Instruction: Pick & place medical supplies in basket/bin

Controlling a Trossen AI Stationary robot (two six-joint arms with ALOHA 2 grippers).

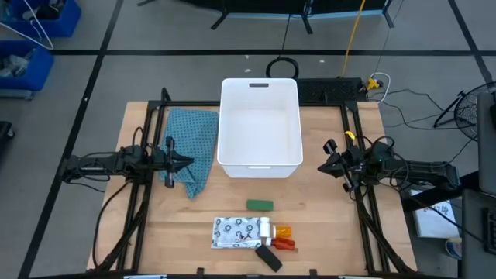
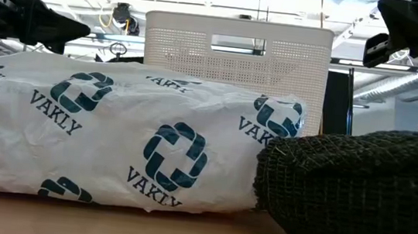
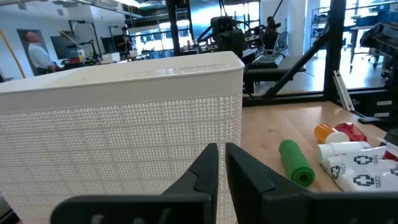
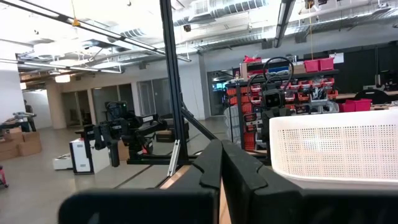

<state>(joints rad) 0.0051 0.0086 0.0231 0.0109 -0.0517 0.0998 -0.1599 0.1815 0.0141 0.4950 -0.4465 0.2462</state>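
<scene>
The white tub point(image 1: 260, 124) stands at the middle of the table, with its handle slot in the far wall. Near the table's near edge lie the speckled white pouch point(image 1: 235, 232), the small white bottle point(image 1: 265, 228), the orange-red bottle point(image 1: 284, 238), the black oblong point(image 1: 269, 257) and the green roll point(image 1: 260, 205). My left gripper point(image 1: 186, 163) hovers shut left of the tub, over the teal cloth point(image 1: 194, 143). My right gripper point(image 1: 325, 164) hovers shut right of the tub. The left wrist view shows the tub wall point(image 3: 124, 124) and the green roll point(image 3: 295, 163).
The teal cloth lies crumpled against the tub's left side. Black frame rails run along the table's left and right sides. Blue crates point(image 1: 39, 31) sit on the floor beyond the far left corner. In the low view the pouch point(image 2: 113, 138) and the black oblong point(image 2: 357, 187) fill the foreground.
</scene>
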